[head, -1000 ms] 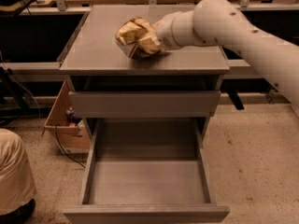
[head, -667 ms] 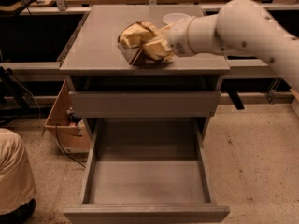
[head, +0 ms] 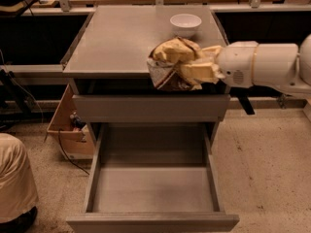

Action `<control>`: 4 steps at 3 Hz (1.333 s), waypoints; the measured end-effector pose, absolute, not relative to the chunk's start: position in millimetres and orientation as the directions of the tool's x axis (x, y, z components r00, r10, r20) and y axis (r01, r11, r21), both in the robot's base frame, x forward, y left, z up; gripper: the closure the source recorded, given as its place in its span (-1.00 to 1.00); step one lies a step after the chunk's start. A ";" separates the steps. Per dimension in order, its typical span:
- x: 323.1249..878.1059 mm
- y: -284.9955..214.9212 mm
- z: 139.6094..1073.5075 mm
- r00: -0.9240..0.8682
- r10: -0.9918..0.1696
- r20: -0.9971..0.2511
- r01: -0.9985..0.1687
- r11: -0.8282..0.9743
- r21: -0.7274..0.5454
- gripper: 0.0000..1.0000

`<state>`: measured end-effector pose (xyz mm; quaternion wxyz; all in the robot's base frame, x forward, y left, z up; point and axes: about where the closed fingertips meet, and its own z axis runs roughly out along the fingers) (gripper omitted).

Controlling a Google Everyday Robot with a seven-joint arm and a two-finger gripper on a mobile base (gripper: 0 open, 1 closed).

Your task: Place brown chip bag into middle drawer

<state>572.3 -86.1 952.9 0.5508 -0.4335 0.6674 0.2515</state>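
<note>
My gripper [head: 193, 71] comes in from the right on a white arm and is shut on the brown chip bag [head: 170, 62]. I hold the crumpled brown and pale yellow bag in the air over the front right edge of the cabinet top [head: 116, 38]. The middle drawer [head: 153, 191] is pulled out below, a grey box with a flat bottom and nothing in it. The bag hangs above and behind the drawer's opening, higher than the closed upper drawer front [head: 150, 108]. A small white bowl [head: 185, 23] stands on the cabinet top behind the bag.
A cardboard box [head: 68, 127] with a black cable sits on the floor left of the cabinet. Someone in tan clothing [head: 14, 183] is at the lower left. Wooden benches run along the back. Speckled floor lies to the right of the drawer.
The arm has carried the bag from the cabinet top toward the front right edge and lifted it off. The white bowl behind it has come into view.
</note>
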 end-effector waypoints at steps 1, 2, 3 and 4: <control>571.3 -91.1 951.4 -0.027 -0.299 -0.954 -0.854 0.503 -0.133 1.00; 572.9 -84.6 944.4 -0.044 -0.291 -0.956 -0.869 0.483 -0.107 1.00; 539.2 -92.1 916.2 -0.064 -0.323 -0.944 -0.895 0.436 -0.089 1.00; 507.6 -109.4 868.2 -0.080 -0.371 -0.925 -0.922 0.380 -0.072 1.00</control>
